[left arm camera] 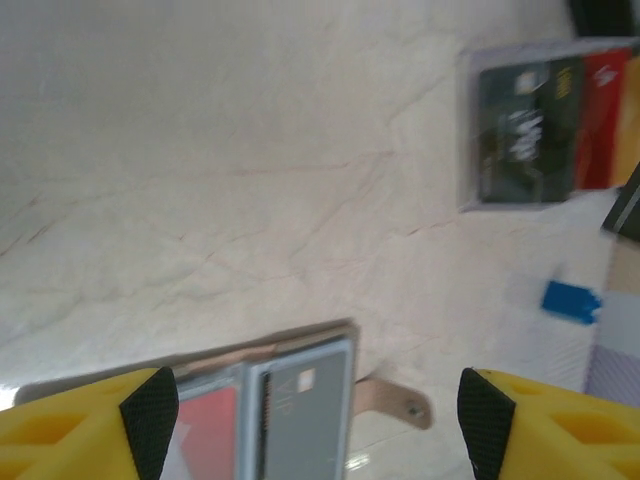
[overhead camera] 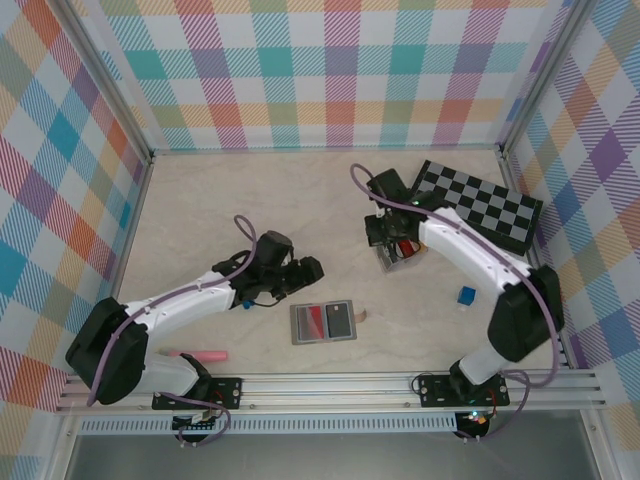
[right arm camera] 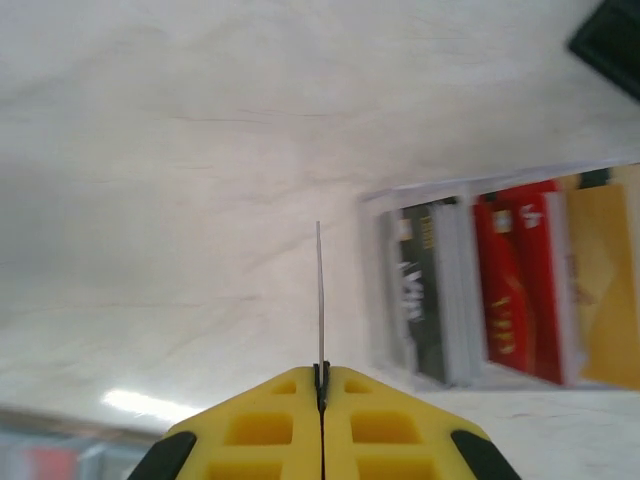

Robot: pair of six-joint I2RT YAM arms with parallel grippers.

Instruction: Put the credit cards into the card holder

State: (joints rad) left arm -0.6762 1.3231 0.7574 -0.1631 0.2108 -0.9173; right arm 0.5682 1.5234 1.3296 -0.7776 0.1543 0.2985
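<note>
The card holder [overhead camera: 323,322] lies open on the table in front of the arms, with a red card [overhead camera: 313,321] and a grey card [overhead camera: 340,319] in its slots. My left gripper [overhead camera: 312,268] hovers open just behind it; in the left wrist view the card holder [left arm camera: 300,400] lies between and below the fingers [left arm camera: 150,415]. My right gripper [right arm camera: 322,378] is shut on a thin pale credit card [right arm camera: 320,290] seen edge-on. It hangs beside the small tray [overhead camera: 400,250], which holds black [right arm camera: 420,300], red [right arm camera: 515,290] and yellow [right arm camera: 605,290] credit cards.
A black-and-grey chequered board [overhead camera: 480,205] lies at the back right. A small blue block [overhead camera: 466,295] sits to the right of the card holder. A pink object [overhead camera: 205,354] lies near the left arm's base. The card holder's tan strap [left arm camera: 400,402] sticks out sideways.
</note>
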